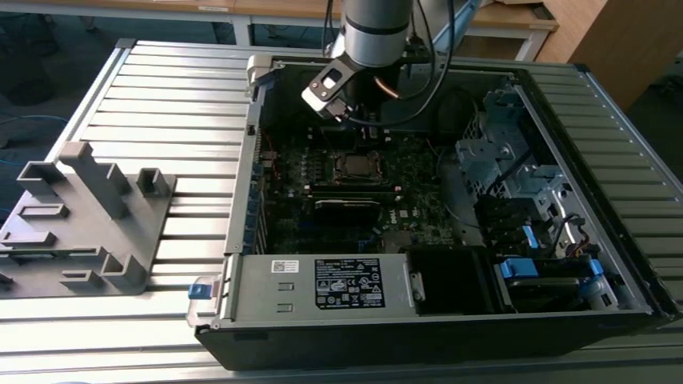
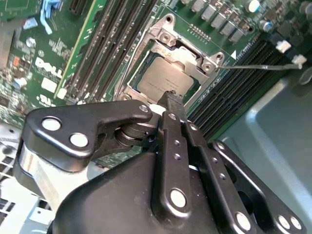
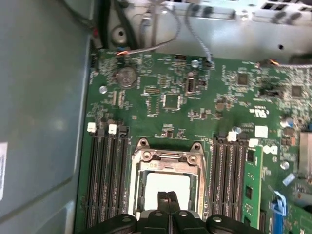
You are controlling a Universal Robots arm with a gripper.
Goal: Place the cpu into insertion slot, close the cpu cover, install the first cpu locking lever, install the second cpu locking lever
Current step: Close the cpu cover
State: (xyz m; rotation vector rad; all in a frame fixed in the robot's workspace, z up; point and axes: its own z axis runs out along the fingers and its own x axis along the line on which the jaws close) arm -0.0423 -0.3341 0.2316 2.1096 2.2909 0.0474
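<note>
In the exterior view my gripper [image 1: 359,122] hangs inside the open computer case, just above the insertion slot [image 1: 353,166] on the green motherboard [image 1: 421,220]. Both wrist views show the cpu [image 2: 163,78] [image 3: 168,184], grey and flat, lying in the slot. The silvery cpu cover [image 2: 187,54] [image 3: 168,157] lies flat around the cpu, which shows through its window. A thin metal lever rod [image 2: 263,66] sticks out sideways from one corner of the socket. My gripper [image 2: 173,97] [image 3: 169,196] is shut with nothing between its black fingertips, which hover right over the cpu's edge.
Long black memory slots [image 3: 107,175] [image 3: 229,170] flank the socket on both sides. The case walls [image 1: 251,160], a drive cage [image 1: 507,160] and cables [image 1: 427,96] surround the board. A grey plastic fixture [image 1: 85,216] stands on the slatted table at the exterior view's left.
</note>
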